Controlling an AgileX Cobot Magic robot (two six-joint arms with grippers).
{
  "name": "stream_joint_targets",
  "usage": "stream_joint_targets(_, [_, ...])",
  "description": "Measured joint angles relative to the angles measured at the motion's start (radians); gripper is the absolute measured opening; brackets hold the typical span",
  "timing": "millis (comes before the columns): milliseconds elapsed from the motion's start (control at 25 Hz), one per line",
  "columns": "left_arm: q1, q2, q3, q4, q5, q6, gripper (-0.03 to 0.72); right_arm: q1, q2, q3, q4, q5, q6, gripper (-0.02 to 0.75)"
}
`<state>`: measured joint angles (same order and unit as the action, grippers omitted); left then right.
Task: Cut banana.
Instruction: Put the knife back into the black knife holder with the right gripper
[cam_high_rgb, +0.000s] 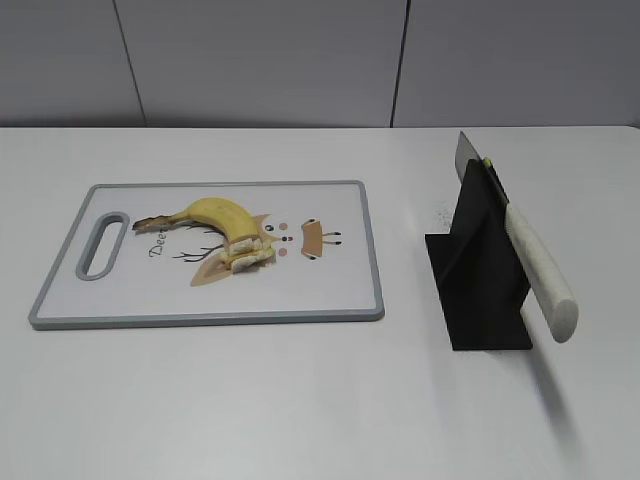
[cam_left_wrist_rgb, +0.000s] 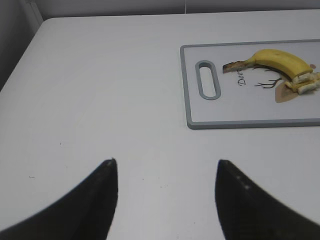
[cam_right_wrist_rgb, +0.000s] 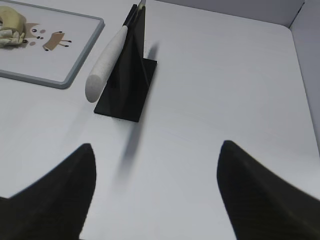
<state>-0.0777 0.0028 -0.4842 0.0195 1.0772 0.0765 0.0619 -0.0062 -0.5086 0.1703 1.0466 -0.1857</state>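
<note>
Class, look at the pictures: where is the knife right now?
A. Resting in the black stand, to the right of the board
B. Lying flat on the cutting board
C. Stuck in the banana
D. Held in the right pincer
A: the knife leans in the black stand, apart from the cutting board; both pincers are empty.

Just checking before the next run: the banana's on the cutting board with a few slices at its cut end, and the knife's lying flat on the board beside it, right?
Not quite. The knife sits in the black stand on the table, right of the cutting board, as the exterior view shows. The banana and slices are as you said.
</note>
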Motion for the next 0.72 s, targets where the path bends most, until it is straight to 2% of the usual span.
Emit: stream_joint_targets(720, [0.0, 0.0, 0.0, 0.0, 0.002, 0.0, 0.591, 0.0, 0.0, 0.0, 0.0, 0.0, 0.0, 0.572])
